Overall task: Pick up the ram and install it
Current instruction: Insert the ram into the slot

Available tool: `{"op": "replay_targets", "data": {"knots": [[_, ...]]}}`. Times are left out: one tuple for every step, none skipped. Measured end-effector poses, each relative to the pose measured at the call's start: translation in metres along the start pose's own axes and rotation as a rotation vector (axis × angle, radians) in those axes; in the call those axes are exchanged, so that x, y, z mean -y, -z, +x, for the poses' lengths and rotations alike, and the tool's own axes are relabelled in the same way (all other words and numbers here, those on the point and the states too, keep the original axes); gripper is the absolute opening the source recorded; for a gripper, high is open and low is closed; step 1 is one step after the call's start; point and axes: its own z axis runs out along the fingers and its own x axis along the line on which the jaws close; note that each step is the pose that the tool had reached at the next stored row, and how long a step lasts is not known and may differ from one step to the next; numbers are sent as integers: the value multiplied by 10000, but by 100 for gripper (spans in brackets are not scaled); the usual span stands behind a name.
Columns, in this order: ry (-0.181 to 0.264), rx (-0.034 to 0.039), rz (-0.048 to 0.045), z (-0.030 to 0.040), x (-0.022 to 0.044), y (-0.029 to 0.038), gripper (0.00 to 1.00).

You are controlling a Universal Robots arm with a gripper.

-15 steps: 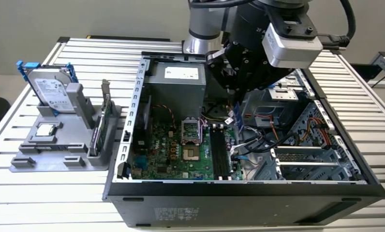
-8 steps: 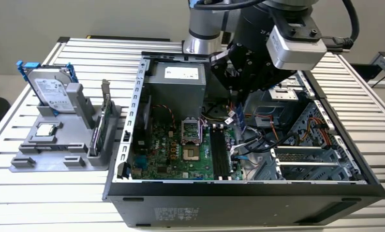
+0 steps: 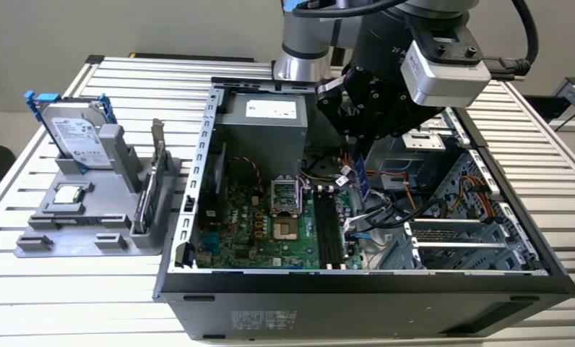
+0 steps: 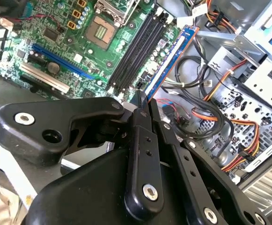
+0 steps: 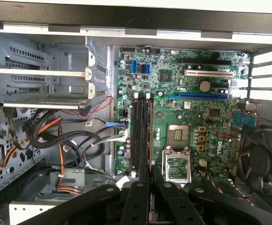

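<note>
we see the ram [image 4: 171,58] clamped between the fingers of the gripper [image 4: 144,104], which are closed tight on it with no gap showing. in the second wrist view the blue stick runs nearly parallel to the black slots [image 4: 138,49], just beside them on the side of the loose cables [image 4: 210,110]. it is not seated, and the slots stand empty. the cpu socket [image 4: 99,29] lies on the slots' other side, on the same green motherboard [image 4: 42,33]. in the exterior view the ram [image 3: 361,175] hangs under the gripper [image 3: 358,147], above the slots [image 3: 328,231], inside the open case [image 3: 365,293]. a hard drive [image 3: 76,137] stands outside the case, well apart from the slots.
</note>
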Motion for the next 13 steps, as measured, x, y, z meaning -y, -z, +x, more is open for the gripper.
{"op": "replay_targets", "data": {"knots": [[0,0,0,6,0,-2,0],[0,0,1,10,0,-3,0],[0,0,0,14,0,-5,0],[0,0,0,16,0,-7,0],[0,0,0,19,0,-8,0],[0,0,0,22,-1,-10,0],[0,0,0,25,-1,-12,0],[0,0,0,27,-1,-13,0],[0,0,1,30,-1,-15,0],[0,0,0,33,-1,-16,0],[0,0,1,35,-1,-18,0],[0,0,0,39,-1,-20,0],[1,0,0,42,-1,-21,0]]}}
